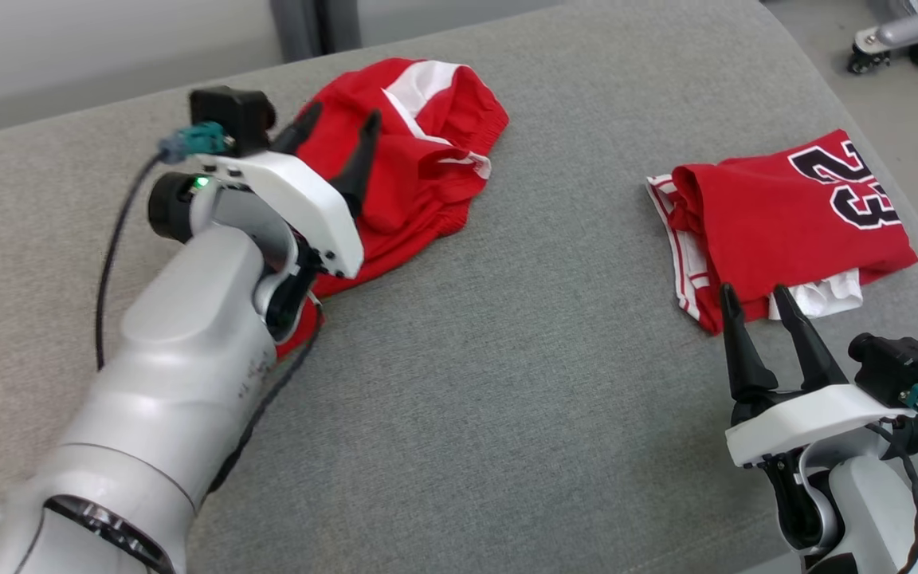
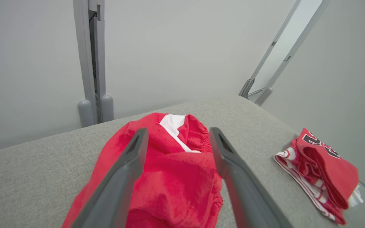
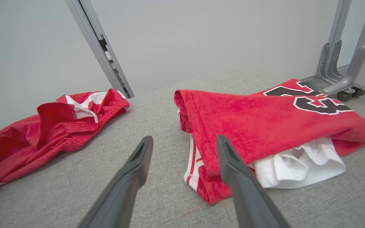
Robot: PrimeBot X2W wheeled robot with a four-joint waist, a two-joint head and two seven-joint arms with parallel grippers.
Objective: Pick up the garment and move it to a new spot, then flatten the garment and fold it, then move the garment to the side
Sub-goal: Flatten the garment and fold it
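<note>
Our left jaws (image 1: 341, 114) stand released, both dark fingers spread with nothing between them. They hang just over the crumpled red garment with a white panel and a gathered elastic hem (image 1: 419, 175). In the left wrist view the fingers straddle that garment's middle (image 2: 176, 177) without pinching any cloth. Our right jaws (image 1: 754, 290) are also released and empty. They sit well apart from the crumpled garment, off to its right.

The crumpled garment lies bunched on the grey fabric-covered tabletop (image 1: 507, 359), its near end running under our left forearm. One side is folded over itself, and the white panel shows at its far end. Well to its right rests a folded red jersey with black numerals and a white lining (image 1: 794, 215), which our right fingertips almost reach. We take that one to be finished and set aside.

We judge the moving step to be still ahead for the crumpled garment, since it lies bunched near the table's back edge. Picking it up with our left jaws and moving it comes next. Flattening calls for both arms: our right arm has to cross over to the garment. Each pair of jaws should then pinch a single layer at an opposite edge or corner. We would then draw the edges apart until the cloth lies smooth. We cannot tell from here which edges are the leg openings.
</note>
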